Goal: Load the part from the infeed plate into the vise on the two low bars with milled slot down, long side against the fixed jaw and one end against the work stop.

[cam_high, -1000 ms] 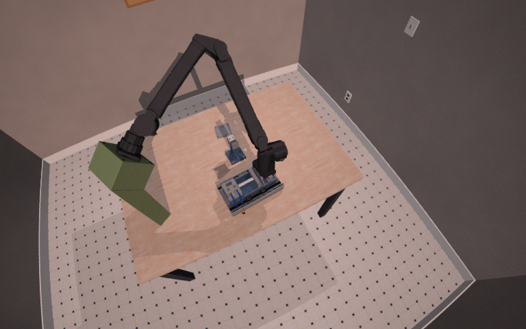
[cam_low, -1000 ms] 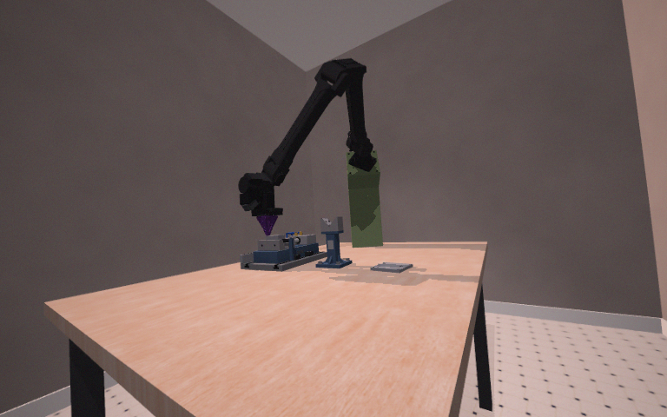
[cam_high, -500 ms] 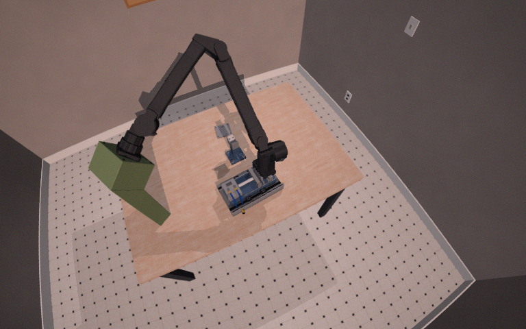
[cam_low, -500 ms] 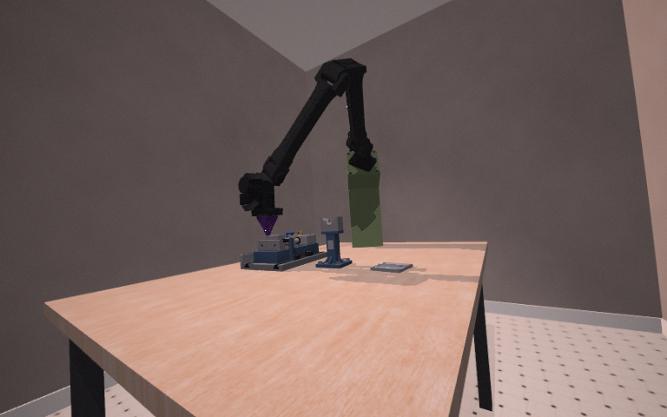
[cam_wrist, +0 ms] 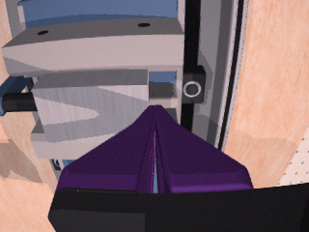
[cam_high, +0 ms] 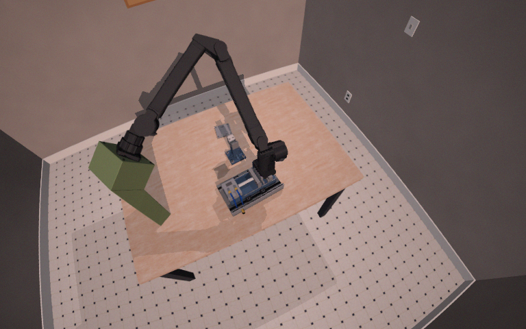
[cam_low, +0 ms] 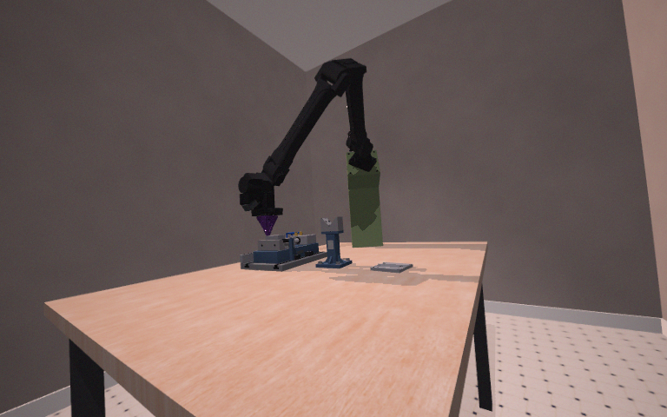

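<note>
Indoors, pale wood tabletop (cam_high: pixel 310 155) (cam_low: pixel 294 314), speckled-tile floor (cam_high: pixel 372 248) (cam_low: pixel 570 359)

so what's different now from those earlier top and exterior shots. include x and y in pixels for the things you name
Nothing visibly changed. The shut gripper (cam_high: pixel 268 177) (cam_low: pixel 267 234) (cam_wrist: pixel 154 115) stayed above the vise (cam_high: pixel 233 186) (cam_low: pixel 272 255) (cam_wrist: pixel 97 54); the V-block (cam_high: pixel 231 138) (cam_low: pixel 332 224) and infeed plate (cam_high: pixel 222 130) (cam_low: pixel 392 267) kept their places too.
</note>
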Controlling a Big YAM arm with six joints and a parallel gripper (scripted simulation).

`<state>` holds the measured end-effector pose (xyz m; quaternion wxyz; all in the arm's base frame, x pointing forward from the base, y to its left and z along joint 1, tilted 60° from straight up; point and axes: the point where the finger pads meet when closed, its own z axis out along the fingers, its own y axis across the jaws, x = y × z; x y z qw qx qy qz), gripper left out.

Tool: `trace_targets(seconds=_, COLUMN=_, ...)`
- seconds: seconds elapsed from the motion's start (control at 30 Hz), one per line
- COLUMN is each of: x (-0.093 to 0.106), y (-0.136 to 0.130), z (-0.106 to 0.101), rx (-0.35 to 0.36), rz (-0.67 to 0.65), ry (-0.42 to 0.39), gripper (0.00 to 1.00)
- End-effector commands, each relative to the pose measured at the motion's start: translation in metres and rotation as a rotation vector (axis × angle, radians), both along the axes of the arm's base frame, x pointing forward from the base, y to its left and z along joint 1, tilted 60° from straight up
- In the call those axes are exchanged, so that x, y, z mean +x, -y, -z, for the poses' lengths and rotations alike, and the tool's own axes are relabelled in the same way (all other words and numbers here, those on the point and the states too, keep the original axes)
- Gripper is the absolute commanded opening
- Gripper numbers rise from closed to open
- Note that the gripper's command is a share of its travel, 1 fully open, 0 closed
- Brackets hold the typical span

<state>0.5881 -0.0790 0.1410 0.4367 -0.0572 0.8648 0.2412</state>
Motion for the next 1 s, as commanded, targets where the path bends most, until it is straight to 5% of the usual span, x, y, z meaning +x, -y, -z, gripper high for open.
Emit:
trace_targets(seconds=0.0, x=0.002, y=-0.019, z=-0.009, rx=0.002, rz=-0.025, ry=0.019, gripper=0.00)
trace_targets(seconds=0.63, x=0.009, y=-0.010, z=0.005, rx=-0.002, rz=-0.038, ry=0.002, gripper=0.00)
trace_targets(seconds=0.77, x=0.007, y=0.017, z=0.008, rx=0.000, rz=0.000, ry=-0.004, gripper=0.00)
trace_targets(seconds=0.97, x=0.008, y=0.021, z=0.000, rx=-0.006, rz=0.001, ry=0.012, gripper=0.00)
